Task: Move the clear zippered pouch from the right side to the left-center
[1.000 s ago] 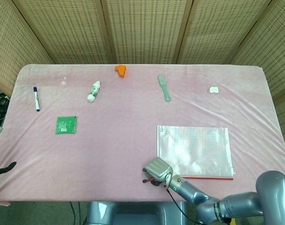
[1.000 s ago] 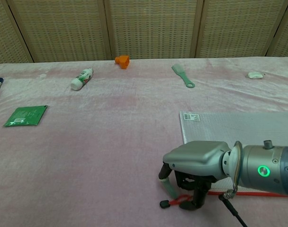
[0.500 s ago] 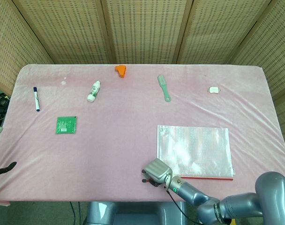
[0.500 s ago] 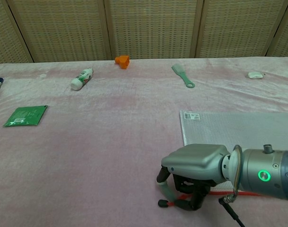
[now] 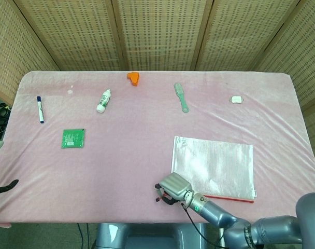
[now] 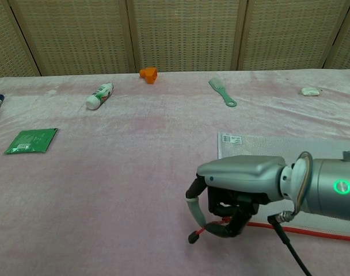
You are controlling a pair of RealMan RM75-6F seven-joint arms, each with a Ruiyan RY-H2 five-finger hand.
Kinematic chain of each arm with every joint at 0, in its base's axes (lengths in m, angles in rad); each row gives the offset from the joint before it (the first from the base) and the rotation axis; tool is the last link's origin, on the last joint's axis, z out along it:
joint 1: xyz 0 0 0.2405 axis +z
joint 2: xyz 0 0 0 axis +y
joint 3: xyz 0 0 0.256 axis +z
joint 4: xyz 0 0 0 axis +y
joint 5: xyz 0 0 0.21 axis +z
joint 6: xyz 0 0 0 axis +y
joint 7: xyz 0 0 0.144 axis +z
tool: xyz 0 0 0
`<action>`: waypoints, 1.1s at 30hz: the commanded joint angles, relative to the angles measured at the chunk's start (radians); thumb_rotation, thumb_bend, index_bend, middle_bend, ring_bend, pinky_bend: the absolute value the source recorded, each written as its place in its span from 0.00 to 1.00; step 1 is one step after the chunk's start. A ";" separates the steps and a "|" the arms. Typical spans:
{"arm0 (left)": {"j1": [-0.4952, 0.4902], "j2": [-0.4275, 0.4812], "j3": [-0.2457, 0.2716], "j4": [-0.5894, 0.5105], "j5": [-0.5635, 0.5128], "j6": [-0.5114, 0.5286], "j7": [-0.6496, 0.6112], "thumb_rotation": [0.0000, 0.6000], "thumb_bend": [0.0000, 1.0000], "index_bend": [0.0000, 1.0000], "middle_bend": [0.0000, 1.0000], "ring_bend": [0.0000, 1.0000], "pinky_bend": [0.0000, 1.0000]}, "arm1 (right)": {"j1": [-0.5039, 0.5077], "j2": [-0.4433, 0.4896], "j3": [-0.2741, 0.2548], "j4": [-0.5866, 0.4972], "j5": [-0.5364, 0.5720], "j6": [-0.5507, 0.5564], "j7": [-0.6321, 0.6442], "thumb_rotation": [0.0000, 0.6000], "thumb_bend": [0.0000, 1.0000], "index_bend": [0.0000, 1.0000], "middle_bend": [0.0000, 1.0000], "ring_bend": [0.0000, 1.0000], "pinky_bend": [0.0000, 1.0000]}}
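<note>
The clear zippered pouch (image 5: 214, 163) lies flat on the pink cloth at the right of centre, its red zipper edge (image 5: 227, 197) toward me. My right hand (image 5: 173, 188) sits at the pouch's near left corner. In the chest view the right hand (image 6: 238, 187) has its fingers curled around the red zipper pull (image 6: 212, 228), raised slightly off the cloth, and the pouch (image 6: 290, 149) stretches away to the right behind it. The head view shows my left hand.
A green packet (image 5: 73, 138) and a blue pen (image 5: 40, 109) lie at the left. A white tube (image 5: 103, 100), an orange piece (image 5: 133, 77), a green brush (image 5: 181, 97) and a small white item (image 5: 236, 99) lie along the back. My left hand pokes in at the left edge.
My right hand has risen a little and shifted left with the zipper pull in it. The pouch has turned slightly, its right end nearer the front edge.
</note>
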 commanded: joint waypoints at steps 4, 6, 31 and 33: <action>0.001 0.002 0.002 0.000 0.006 0.002 -0.006 1.00 0.00 0.00 0.00 0.00 0.00 | -0.017 0.052 0.025 -0.053 -0.044 0.000 0.069 1.00 0.70 0.78 1.00 0.98 1.00; 0.001 0.003 0.003 0.000 0.009 0.002 -0.010 1.00 0.00 0.00 0.00 0.00 0.00 | -0.020 0.071 0.035 -0.073 -0.058 -0.001 0.096 1.00 0.70 0.78 1.00 0.98 1.00; 0.001 0.015 0.003 0.007 0.009 -0.003 -0.045 1.00 0.00 0.00 0.00 0.00 0.00 | 0.059 0.365 0.317 -0.304 0.082 -0.146 0.473 1.00 0.70 0.81 1.00 0.98 1.00; 0.000 0.015 0.002 0.007 0.008 -0.003 -0.046 1.00 0.00 0.00 0.00 0.00 0.00 | 0.069 0.373 0.331 -0.310 0.097 -0.156 0.488 1.00 0.70 0.81 1.00 0.98 1.00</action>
